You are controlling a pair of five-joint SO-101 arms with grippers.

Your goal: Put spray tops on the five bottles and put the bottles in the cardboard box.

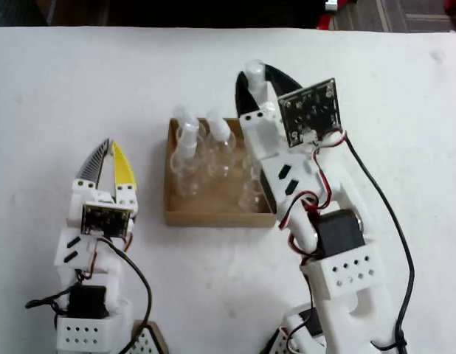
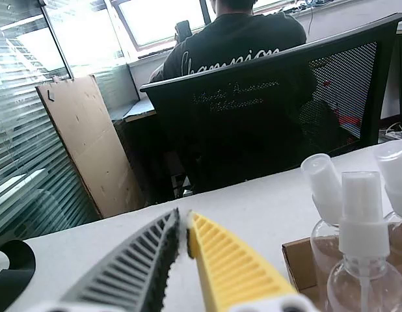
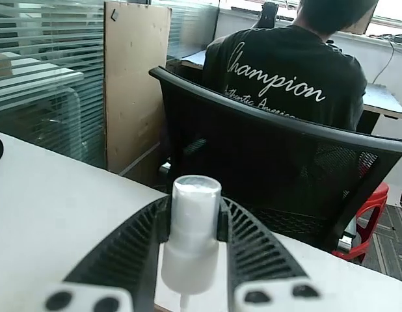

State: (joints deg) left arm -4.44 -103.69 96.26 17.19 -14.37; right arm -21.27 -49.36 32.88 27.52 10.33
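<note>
Capping in progress on table (image 1: 66, 88), bottles (image 1: 187, 175) already standing in cardboard box (image 1: 213, 217)
Counted at least three capped inside; remainder hidden under arm. Parked beside box with fingers together on nothing: left gripper (image 2: 186, 224). Clamped tight in right gripper (image 3: 193, 208) above box's far edge: one loose spray top (image 3: 190, 250), not yet fitted

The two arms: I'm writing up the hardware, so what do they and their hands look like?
Both the left arm and right arm are white shells with black motors, rows of small holes and looping black and red cables. Each wrist carries a dark circuit board. The left hand has one grey and one yellow ribbed finger; the right hand has two black.
</note>
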